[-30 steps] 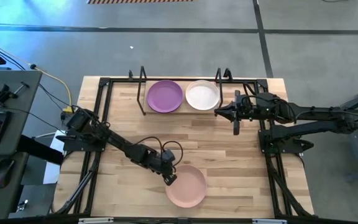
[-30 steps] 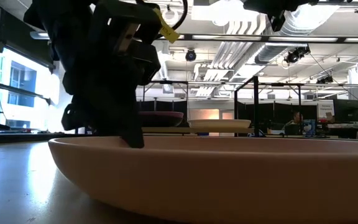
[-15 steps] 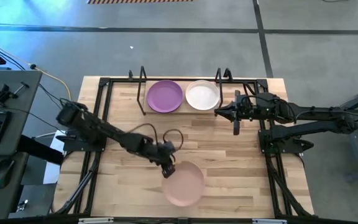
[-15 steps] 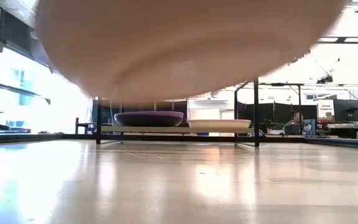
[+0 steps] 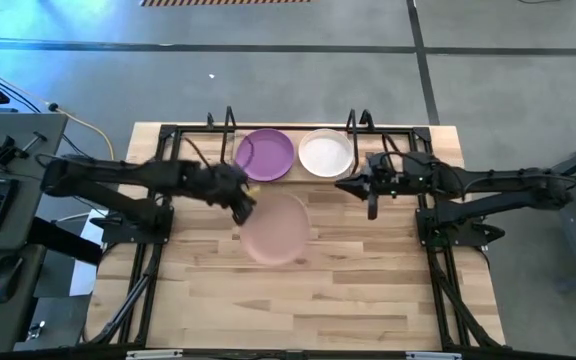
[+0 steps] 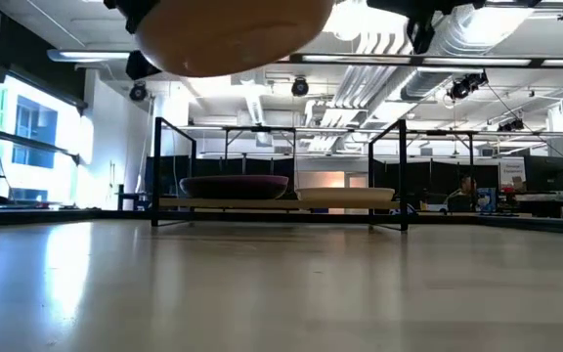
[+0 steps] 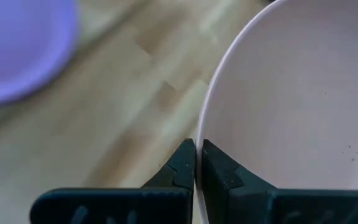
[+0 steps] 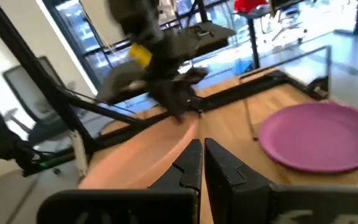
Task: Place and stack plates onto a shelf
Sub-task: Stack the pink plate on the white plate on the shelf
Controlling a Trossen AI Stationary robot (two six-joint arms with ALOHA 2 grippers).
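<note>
Wooden tabletop (image 5: 368, 290) fills the middle of the high view, grey floor around it, open workshop room behind in the low view. Big change in the last second: I had the pale pink plate (image 5: 273, 228) sitting low at lower centre of the table, now it's lifted clear and carried up toward frame centre, just below the shelf (image 5: 313, 181). In the low view it went from filling the frame to hanging at the top (image 6: 228, 34), so it's well off the table. My read: pickup done, transport phase, stacking not yet done. Left gripper (image 7: 197, 163) is clamped on the pink plate's rim, fingers pressed together with the rim edge between them; in the high view it sits at the plate's upper left edge (image 5: 240, 198), plate hanging away toward lower right, blurred from motion. Purple plate (image 5: 265, 154) and cream-white plate (image 5: 325, 153) lie side by side on the shelf, top centre, each alone. Pink plate is near the purple one, not over it yet. No black plate seen. Right gripper (image 5: 370, 198) waits right of centre just below the white plate, fingers together on nothing in its wrist view (image 8: 197, 163).
</note>
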